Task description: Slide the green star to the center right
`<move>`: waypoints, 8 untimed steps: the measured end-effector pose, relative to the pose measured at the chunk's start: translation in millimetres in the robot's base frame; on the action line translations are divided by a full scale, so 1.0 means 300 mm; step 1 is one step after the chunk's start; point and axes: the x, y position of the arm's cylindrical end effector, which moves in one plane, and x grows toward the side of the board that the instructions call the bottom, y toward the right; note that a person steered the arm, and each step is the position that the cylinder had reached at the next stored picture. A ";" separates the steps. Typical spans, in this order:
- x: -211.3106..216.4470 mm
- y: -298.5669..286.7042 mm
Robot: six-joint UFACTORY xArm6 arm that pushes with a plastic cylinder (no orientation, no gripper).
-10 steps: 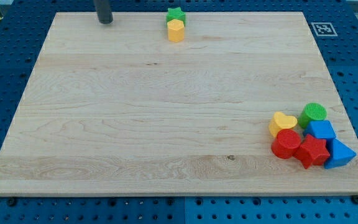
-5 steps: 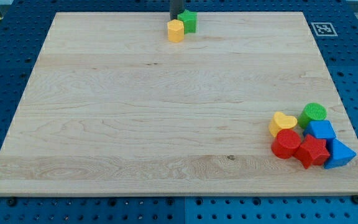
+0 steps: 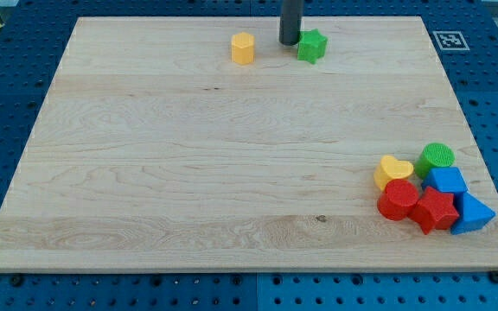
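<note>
The green star (image 3: 312,46) lies on the wooden board (image 3: 232,173) near the view's top edge, a little right of the middle. My tip (image 3: 290,41) is just to the star's left, touching or nearly touching it. A yellow hexagonal block (image 3: 243,48) stands alone to the left of my tip.
A cluster sits at the view's lower right: a yellow heart (image 3: 392,171), a green cylinder (image 3: 437,158), a blue block (image 3: 447,181), a blue triangle (image 3: 472,212), a red cylinder (image 3: 398,199) and a red star-like block (image 3: 433,210). A marker tag (image 3: 449,40) is at the top right corner.
My tip has swept from the view's top left to the right along the top edge. It pushed the green star rightward, away from the yellow block, which shifted only slightly.
</note>
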 end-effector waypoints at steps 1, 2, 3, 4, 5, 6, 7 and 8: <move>0.000 0.078; 0.012 0.116; 0.057 0.146; 0.124 0.191; 0.197 0.258; 0.208 0.348; 0.222 0.415; 0.271 0.416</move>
